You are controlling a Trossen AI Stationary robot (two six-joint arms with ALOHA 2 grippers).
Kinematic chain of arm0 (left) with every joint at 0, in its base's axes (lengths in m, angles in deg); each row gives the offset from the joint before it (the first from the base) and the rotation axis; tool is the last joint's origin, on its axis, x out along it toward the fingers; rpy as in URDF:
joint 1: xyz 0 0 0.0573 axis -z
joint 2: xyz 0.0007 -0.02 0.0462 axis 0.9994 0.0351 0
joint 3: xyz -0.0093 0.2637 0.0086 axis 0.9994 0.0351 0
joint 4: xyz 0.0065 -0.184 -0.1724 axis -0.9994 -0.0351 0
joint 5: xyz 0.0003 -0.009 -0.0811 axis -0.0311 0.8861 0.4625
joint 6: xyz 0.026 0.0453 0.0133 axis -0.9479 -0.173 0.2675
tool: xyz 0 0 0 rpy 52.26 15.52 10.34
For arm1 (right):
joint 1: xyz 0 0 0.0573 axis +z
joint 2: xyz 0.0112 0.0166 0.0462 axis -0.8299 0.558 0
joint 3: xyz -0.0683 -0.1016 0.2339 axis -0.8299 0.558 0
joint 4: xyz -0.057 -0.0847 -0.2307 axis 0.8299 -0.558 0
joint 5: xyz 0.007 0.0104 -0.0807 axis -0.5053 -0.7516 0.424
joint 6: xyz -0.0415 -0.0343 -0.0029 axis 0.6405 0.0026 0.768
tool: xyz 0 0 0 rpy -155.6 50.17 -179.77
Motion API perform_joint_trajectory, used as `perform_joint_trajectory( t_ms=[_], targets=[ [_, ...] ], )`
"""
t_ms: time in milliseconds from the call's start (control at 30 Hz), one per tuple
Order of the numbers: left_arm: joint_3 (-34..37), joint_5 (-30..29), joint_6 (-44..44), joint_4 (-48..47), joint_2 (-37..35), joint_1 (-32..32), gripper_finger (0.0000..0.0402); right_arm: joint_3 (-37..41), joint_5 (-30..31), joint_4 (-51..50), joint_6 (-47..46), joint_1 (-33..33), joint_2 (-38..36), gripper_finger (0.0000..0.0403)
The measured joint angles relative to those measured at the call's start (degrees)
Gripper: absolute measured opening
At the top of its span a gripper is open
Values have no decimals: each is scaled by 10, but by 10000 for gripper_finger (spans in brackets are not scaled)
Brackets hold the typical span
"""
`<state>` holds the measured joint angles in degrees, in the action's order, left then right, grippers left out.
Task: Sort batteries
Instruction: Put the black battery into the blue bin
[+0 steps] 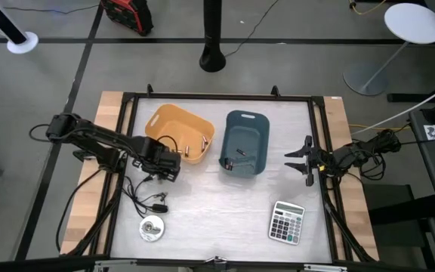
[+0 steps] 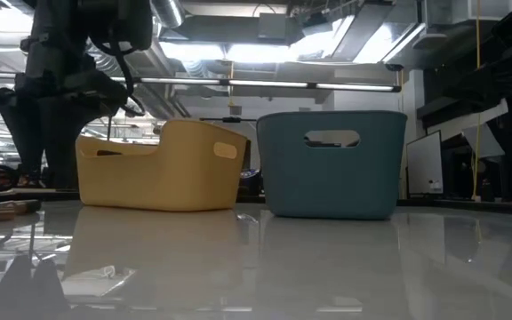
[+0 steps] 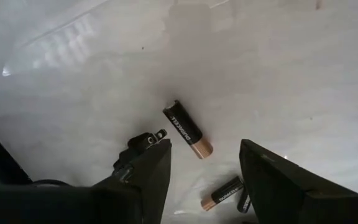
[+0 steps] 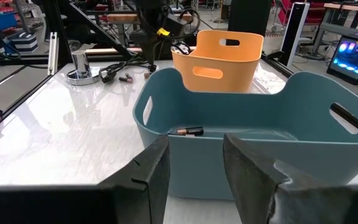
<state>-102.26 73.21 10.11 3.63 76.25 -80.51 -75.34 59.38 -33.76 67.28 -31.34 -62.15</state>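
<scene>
In the left wrist view, a dark battery with a coppery end lies on the white table. Two more batteries lie closer to the fingers. My left gripper hangs open above them, beside the orange bin, and touches nothing. The orange bin holds small silvery pieces. The blue bin holds a dark battery on its floor. My right gripper is open and waits at the table's right side, facing the blue bin.
A thin black cable with plugs curls on the table near my left gripper; one plug lies beside a finger. A round silver disc and a calculator sit near the table's near edge. A black frame rims the table.
</scene>
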Motion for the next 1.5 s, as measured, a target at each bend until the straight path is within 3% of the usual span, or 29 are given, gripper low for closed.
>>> perform_joint_trajectory(
  t_ms=[567, 900, 1333, 1500],
  targets=[
    [103, -4, 53, 107, 5, 20, 182, 0, 0, -4, 0, 0, 0, 145],
    [129, -4, 58, 152, 3, 20, 179, 0, 0, -4, 0, 0, 0, 145],
    [131, 0, 24, 146, -2, 20, 44, 0, 0, -4, 0, 0, 0, 145],
    [133, 2, 14, 147, -19, 20, 37, 0, 0, -4, 0, 0, 0, 145]
  ],
)
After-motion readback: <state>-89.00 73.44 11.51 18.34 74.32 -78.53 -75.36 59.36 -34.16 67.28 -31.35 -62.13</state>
